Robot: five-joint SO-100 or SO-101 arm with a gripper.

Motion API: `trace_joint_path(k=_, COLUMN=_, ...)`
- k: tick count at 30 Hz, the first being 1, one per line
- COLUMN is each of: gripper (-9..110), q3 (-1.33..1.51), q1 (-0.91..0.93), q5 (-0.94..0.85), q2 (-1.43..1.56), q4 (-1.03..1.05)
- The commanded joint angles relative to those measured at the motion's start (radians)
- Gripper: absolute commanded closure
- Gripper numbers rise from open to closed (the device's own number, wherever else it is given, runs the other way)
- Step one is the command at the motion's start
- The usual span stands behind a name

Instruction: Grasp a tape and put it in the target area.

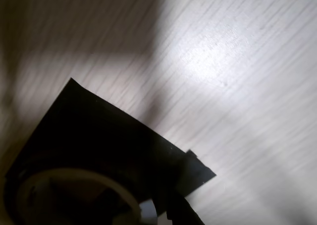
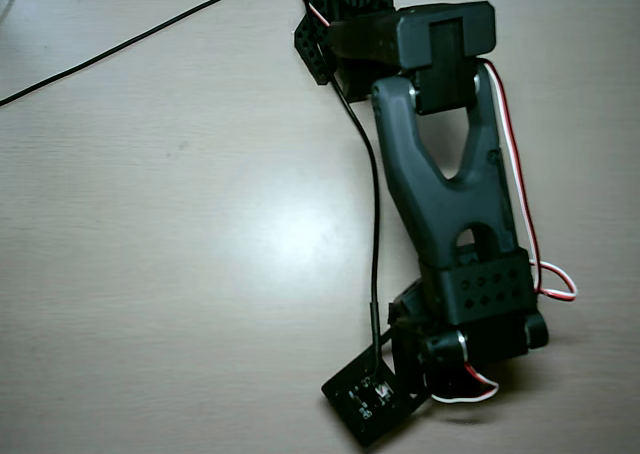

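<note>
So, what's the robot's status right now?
Gripper hidden under the arm, state unclear. Tape roll on the black square, wrist view. Nothing seen in the way.

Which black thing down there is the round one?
The tape, bottom left in the wrist view: it curves around a pale ring. The other black shape is flat with straight edges.

Table (image 2: 170, 234): pale tan wood grain, bright glare patch near centre in overhead view. Black cable (image 2: 120, 46) crosses table's top-left corner, running toward top-centre edge. Wrist view: same grain on table, glare upper right, soft shadow upper left.
</note>
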Motion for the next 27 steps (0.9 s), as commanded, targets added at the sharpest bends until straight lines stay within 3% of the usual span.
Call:
trace_joint_path(k=1, gripper=89, q3=0.014, q1=0.017, q5=-0.008, q2=0.127, q4=0.011)
trace_joint_path(k=9, gripper=88, q3=0.063, q1=0.178, q5=-0.009, q2=0.445, q4=0.161)
trace_joint_path(k=18, gripper=90, q3=0.181, q1=0.517, q5=-0.117, q2=0.541, q4=0.075)
trace_joint_path(k=27, gripper=89, q3=0.112, q1=0.560, q5=-0.077, q2=0.511, q4=0.075)
